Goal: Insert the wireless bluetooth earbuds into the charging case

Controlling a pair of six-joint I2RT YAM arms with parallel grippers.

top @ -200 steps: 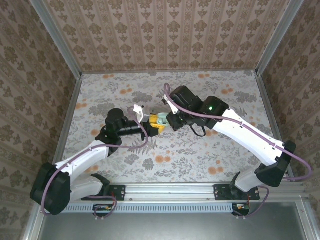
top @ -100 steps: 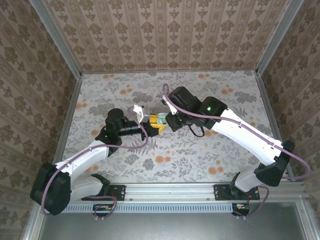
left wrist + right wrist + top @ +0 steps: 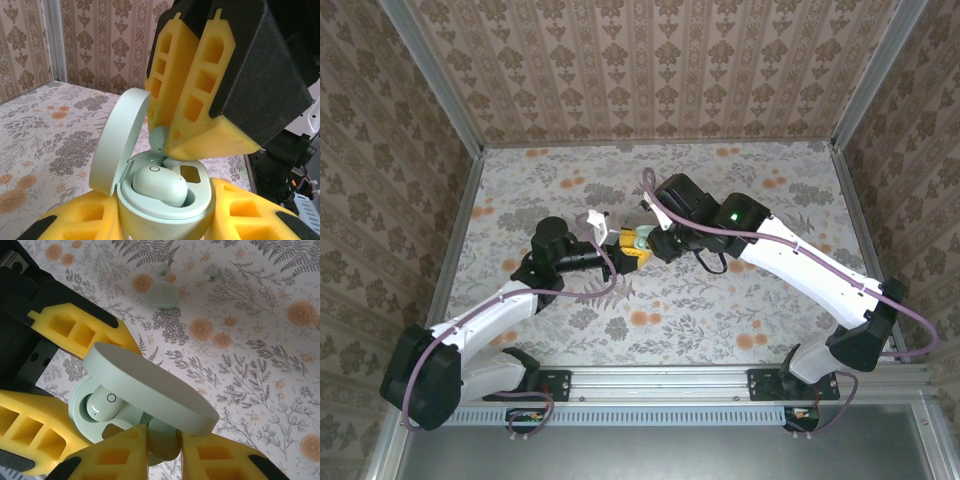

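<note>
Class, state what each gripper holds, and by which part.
Left gripper clamps the case by its base; right gripper pinches an earbud by its body, above the case.

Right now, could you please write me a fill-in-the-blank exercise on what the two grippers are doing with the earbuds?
The left gripper clamps the round mint-green charging ___. Its hinged lid stands ___. ___ glossy mint-green earbud already sits in the case. The right gripper pinches the second earbud between ___ fingers.
Missing words: case; open; one; yellow.
</note>
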